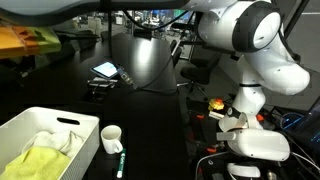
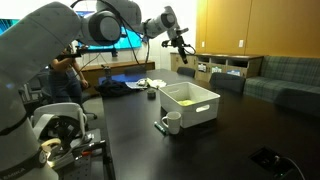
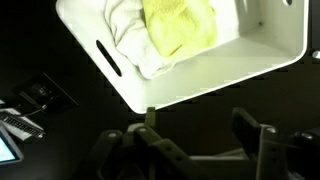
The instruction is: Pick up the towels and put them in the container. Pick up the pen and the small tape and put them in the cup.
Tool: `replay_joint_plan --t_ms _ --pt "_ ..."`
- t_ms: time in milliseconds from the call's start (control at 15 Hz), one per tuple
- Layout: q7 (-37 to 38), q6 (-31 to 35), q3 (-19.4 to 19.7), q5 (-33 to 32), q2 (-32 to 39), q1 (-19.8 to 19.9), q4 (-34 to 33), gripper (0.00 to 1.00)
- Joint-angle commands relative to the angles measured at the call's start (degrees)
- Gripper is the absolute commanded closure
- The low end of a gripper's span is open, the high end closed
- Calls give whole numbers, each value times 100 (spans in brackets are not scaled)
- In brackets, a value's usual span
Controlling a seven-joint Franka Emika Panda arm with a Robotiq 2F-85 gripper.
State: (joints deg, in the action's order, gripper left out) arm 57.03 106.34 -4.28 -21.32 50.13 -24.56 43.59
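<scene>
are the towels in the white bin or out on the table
In: the off-white towel and the yellow-green towel lie bunched inside the bin, wrist view.

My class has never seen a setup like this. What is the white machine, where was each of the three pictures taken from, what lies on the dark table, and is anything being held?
The white machine is a robot arm with several joints, steered by a person. At its tip is a gripper, two fingers that close to grasp things.

Two pictures come from cameras standing outside the robot, looking at the scene from different places. The third comes from a camera on the arm's wrist, looking down past the gripper.

On the dark table stands a large white bin. Inside it lie an off-white towel and a yellow-green towel. Beside the bin stands a small white cup, with a pen lying next to it.

The gripper hangs above the bin with its fingers apart and nothing between them, so it holds nothing.
</scene>
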Motion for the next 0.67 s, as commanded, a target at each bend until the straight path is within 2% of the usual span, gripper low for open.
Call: replay_joint_plan --t_ms 0,267,600 --pt "-314 -26 -383 445 -286 185 373 0" --pt "-56 215 -666 875 -651 361 1279 0" --pt "550 709 -799 1445 -1124 590 2729 0"
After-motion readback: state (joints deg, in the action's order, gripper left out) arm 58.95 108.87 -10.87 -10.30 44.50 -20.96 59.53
